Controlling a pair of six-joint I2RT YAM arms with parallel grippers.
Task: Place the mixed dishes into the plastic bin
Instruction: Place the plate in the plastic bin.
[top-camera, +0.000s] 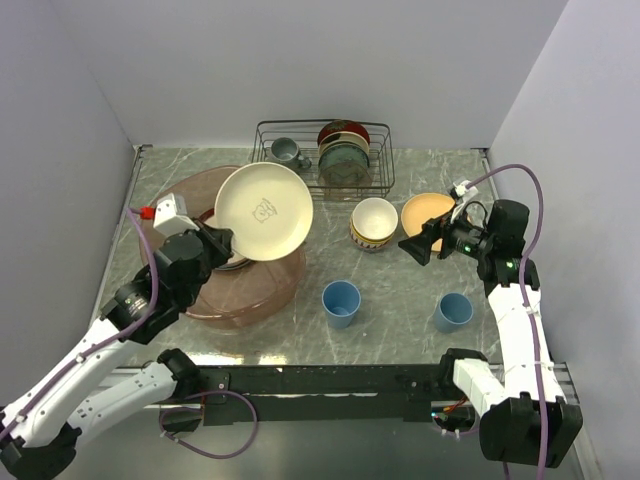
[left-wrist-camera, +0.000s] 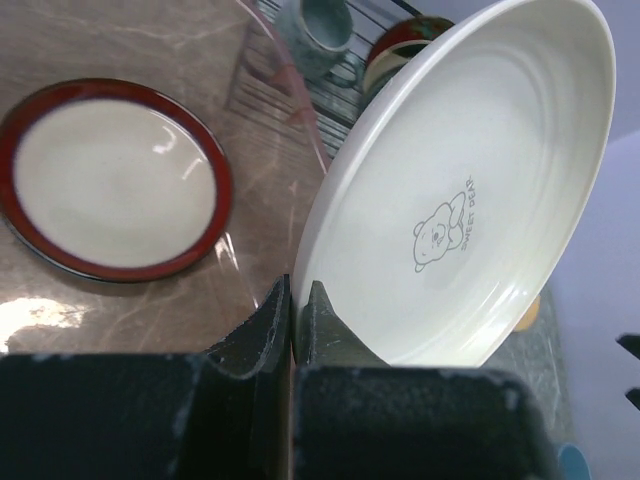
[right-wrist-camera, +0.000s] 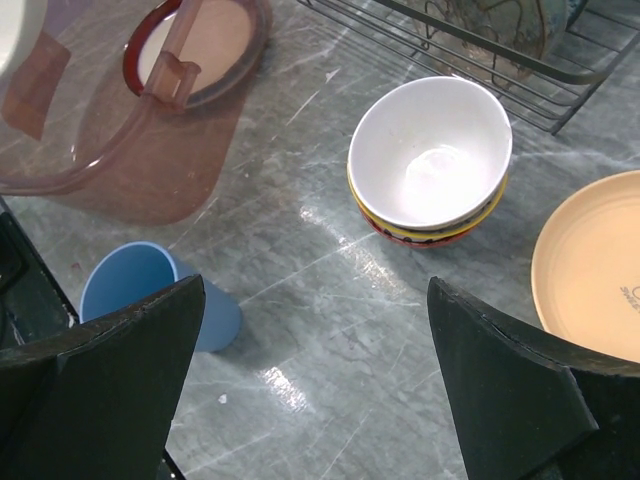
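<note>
The left gripper (left-wrist-camera: 297, 300), jaws clamped on the rim of a cream plate (left-wrist-camera: 460, 200) at its seven o'clock, holds it tilted above the one-o'clock side of the bin (top-camera: 250, 298). The bin sits at the table's nine o'clock, and a red-rimmed plate (left-wrist-camera: 115, 180) lies inside. The right gripper (right-wrist-camera: 315, 300), jaws wide apart and empty, hovers at three o'clock near stacked bowls (right-wrist-camera: 430, 160). The cream plate looks like glazed ceramic: stiff, slick, breakable, weighty for an edge pinch.

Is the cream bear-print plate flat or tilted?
Tilted: the cream plate, rim pinched by the left gripper, slants over the pinkish plastic bin.
</note>
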